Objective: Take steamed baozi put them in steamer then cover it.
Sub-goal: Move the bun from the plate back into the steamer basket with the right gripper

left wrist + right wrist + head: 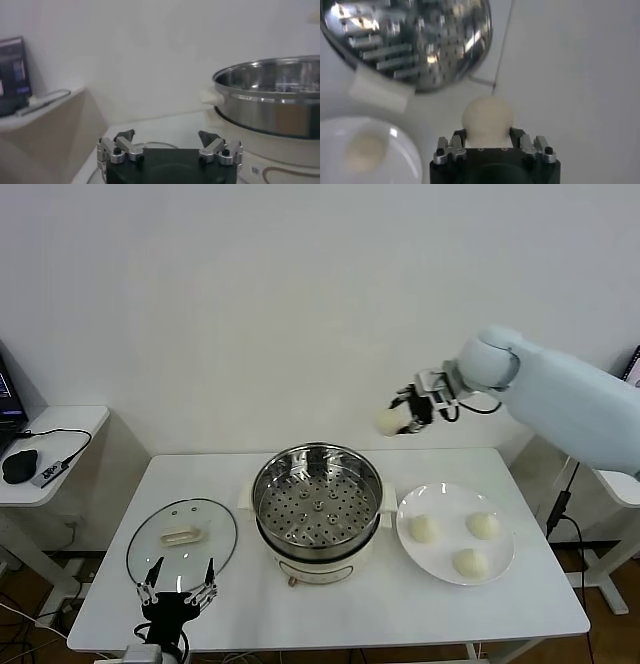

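Note:
My right gripper hangs in the air above and behind the table, to the right of the steamer, shut on one cream-white baozi. The wrist view shows the same baozi gripped between both fingers, with the steamer's perforated tray off to the upper left. Three more baozi lie on the white plate at the steamer's right. The glass cover lies flat on the table left of the steamer. My left gripper waits open at the table's front left edge, just in front of the cover.
A white side table with a black mouse and a cable stands to the left, beyond the main table's edge. The steamer's white side handle sticks out toward the plate.

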Action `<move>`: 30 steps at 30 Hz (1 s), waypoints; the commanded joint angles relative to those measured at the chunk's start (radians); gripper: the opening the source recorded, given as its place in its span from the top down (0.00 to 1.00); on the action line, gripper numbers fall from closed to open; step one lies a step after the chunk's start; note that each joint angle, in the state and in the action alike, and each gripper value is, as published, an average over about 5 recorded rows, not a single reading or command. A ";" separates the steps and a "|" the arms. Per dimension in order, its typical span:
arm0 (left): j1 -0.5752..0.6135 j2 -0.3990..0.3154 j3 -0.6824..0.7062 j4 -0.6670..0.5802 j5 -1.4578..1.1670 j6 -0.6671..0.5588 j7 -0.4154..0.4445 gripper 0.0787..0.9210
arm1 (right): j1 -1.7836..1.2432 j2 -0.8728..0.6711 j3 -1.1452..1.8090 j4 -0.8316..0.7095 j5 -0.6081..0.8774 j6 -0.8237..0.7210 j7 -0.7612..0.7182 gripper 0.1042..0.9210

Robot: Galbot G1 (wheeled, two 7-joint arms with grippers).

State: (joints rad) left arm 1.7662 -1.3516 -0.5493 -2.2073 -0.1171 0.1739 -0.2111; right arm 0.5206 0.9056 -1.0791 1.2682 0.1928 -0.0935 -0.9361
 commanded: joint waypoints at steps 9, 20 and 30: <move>0.010 -0.016 -0.017 -0.001 -0.115 0.012 -0.025 0.12 | 0.016 0.308 -0.182 -0.087 -0.050 0.229 0.051 0.44; 0.023 -0.025 -0.018 -0.002 -0.100 0.012 -0.032 0.12 | -0.079 0.378 -0.194 -0.231 -0.308 0.410 0.097 0.44; 0.023 -0.028 -0.016 -0.003 -0.090 0.012 -0.030 0.12 | -0.126 0.400 -0.168 -0.292 -0.421 0.486 0.142 0.44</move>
State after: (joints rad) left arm 1.7891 -1.3798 -0.5654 -2.2120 -0.2008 0.1846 -0.2398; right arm 0.4295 1.2670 -1.2438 1.0362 -0.1141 0.3065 -0.8200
